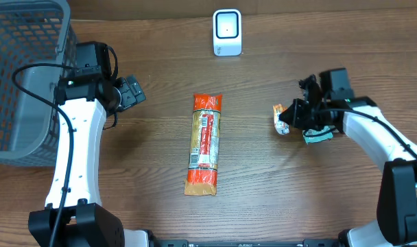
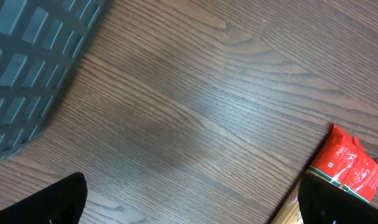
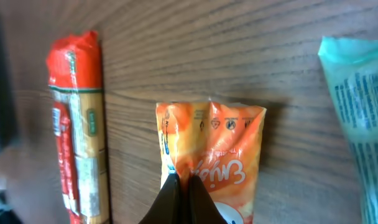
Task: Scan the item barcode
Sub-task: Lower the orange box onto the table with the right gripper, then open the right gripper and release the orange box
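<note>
Orange packet point(image 3: 214, 143) sits at the tip of the right gripper point(image 3: 181, 186), whose 2 fingers are pressed together over the packet's near edge. That looks like a pinch on the thin foil. I cannot tell whether the packet is lifted or resting on the table point(image 1: 147, 178).

From the fingertips, the packet's long axis runs toward the far edge of the table. A teal packet point(image 3: 357, 124) lies just beside it on one side. On the other side, a long red-and-orange package point(image 1: 204, 144) lies near it but apart, with its own long axis running from the near edge of the table to the far edge.

The white scanner point(image 1: 227, 31) stands at the far edge near the centre, well apart from the right gripper. It is forward and inward from that gripper, past the far end of the long package. The coming move is probably a release of the packet close to where it is now.

The left gripper point(image 1: 129, 92) hangs wide open with nothing in it beside the grey basket point(image 1: 16, 68), well away from the orange packet, so the right arm is the 1 placed to present it.
</note>
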Robot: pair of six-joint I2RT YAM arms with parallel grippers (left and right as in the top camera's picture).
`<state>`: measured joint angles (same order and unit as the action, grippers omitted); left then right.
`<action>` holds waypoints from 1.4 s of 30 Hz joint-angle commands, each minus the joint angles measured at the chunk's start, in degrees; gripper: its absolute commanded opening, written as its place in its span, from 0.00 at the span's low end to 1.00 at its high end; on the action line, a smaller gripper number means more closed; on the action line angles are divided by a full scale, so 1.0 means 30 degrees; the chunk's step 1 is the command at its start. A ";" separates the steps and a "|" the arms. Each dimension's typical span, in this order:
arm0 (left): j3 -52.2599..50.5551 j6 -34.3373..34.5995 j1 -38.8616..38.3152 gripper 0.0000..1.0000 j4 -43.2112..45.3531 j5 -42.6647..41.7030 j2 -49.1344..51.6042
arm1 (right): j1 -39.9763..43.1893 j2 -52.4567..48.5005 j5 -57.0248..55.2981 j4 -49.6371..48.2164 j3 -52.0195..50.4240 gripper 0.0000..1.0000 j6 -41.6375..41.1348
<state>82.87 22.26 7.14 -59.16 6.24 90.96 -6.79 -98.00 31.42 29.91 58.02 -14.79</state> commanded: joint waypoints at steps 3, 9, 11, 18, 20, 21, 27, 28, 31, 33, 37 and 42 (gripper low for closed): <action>-0.0073 -0.0219 -0.0007 1.00 0.0000 0.0051 0.0138 | 0.0714 -0.0080 0.3985 -0.3439 -0.2506 0.04 0.0590; -0.0073 -0.0219 -0.0007 1.00 0.0000 0.0051 0.0138 | 0.0714 -0.0131 0.3169 -0.4612 -0.3468 0.05 0.0532; -0.0073 -0.0219 -0.0007 1.00 0.0007 0.0051 0.0138 | 0.0714 -0.0131 0.2200 -0.4605 -0.3592 0.05 0.0437; -0.0073 -0.0219 -0.0007 1.00 0.0000 0.0051 0.0138 | 0.0714 -0.0131 0.1464 -0.4379 -0.3606 0.14 0.0437; -0.0073 -0.0219 -0.0007 1.00 0.0000 0.0051 0.0138 | 0.0714 -0.0131 0.1464 -0.4379 -0.3614 0.21 0.0444; -0.0073 -0.0219 -0.0007 1.00 0.0007 0.0051 0.0138 | 0.0714 -0.0131 0.1464 -0.4379 -0.3606 0.23 0.0444; -0.0073 -0.0219 -0.0007 1.00 0.0000 0.0051 0.0138 | 0.0714 -0.0131 0.1137 -0.4386 -0.3606 0.35 0.0444; -0.0073 -0.0219 -0.0007 1.00 0.0000 0.0051 0.0138 | 0.0714 -0.0131 0.1020 -0.4386 -0.3606 0.35 0.0452; -0.0073 -0.0211 -0.0007 1.00 0.0000 0.0051 0.0138 | 0.0721 -0.0131 0.0889 -0.4466 -0.3599 0.35 0.0452; -0.0073 -0.0219 -0.0007 1.00 0.0007 0.0051 0.0138 | 0.0743 -0.0131 0.0889 -0.4473 -0.3555 0.34 0.0444; -0.0073 -0.0211 -0.0007 1.00 0.0000 0.0051 0.0138 | 0.0984 -0.0124 0.0903 -0.4459 -0.3548 0.33 0.0444; -0.0073 -0.0219 -0.0007 1.00 0.0000 0.0051 0.0138 | 0.1428 -0.0044 0.1610 -0.4452 -0.3534 0.33 0.0444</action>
<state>82.87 22.26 7.11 -59.16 6.26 90.96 -3.44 -98.02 35.18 16.99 47.57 -13.50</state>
